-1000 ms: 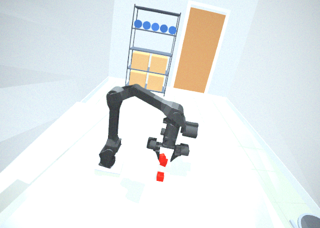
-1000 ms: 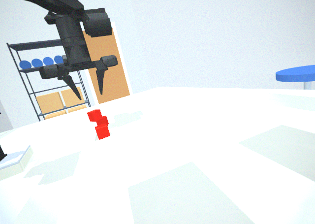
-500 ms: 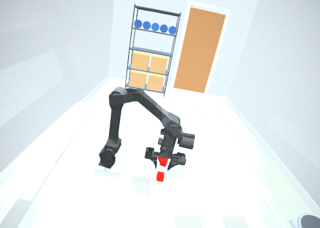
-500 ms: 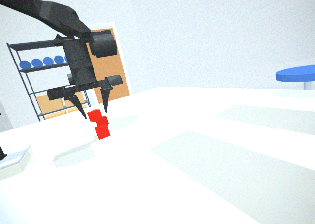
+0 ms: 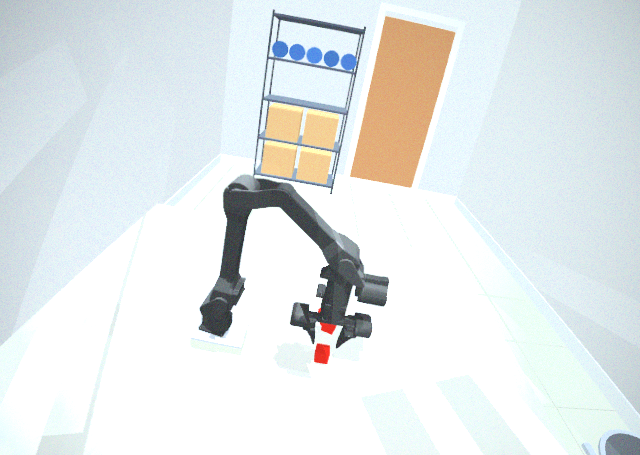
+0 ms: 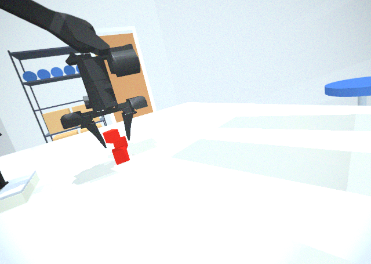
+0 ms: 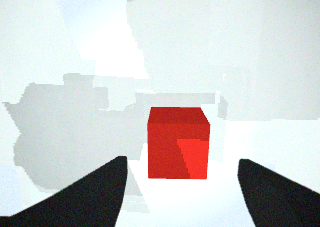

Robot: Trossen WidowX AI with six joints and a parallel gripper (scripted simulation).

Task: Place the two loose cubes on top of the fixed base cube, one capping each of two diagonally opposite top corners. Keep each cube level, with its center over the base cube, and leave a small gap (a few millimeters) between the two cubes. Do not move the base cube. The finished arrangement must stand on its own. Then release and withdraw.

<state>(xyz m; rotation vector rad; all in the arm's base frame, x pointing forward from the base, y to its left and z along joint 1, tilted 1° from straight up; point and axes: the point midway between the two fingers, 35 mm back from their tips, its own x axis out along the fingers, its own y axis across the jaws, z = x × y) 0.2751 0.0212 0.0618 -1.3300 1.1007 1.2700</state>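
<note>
A loose red cube [image 5: 322,353] [image 6: 120,156] [image 7: 175,152] lies by itself on the table. Behind it is the red base cube [image 5: 327,328] [image 6: 121,141], partly hidden by the loose cube in the exterior view. The other loose red cube [image 6: 111,136] sits on top of the base cube, off to one side; in the top view the arm hides most of it. My gripper [image 5: 326,343] [image 6: 117,143] [image 7: 182,161] is open and empty, pointing down above the separate cube. In the wrist view that cube shows between the two fingertips, with a gap on each side.
The arm's base plate [image 5: 217,342] [image 6: 18,192] stands on the left. A shelf rack with boxes and blue discs, and an orange door [image 5: 403,104], are far behind. A blue round stool [image 6: 350,87] shows at the right of the exterior view.
</note>
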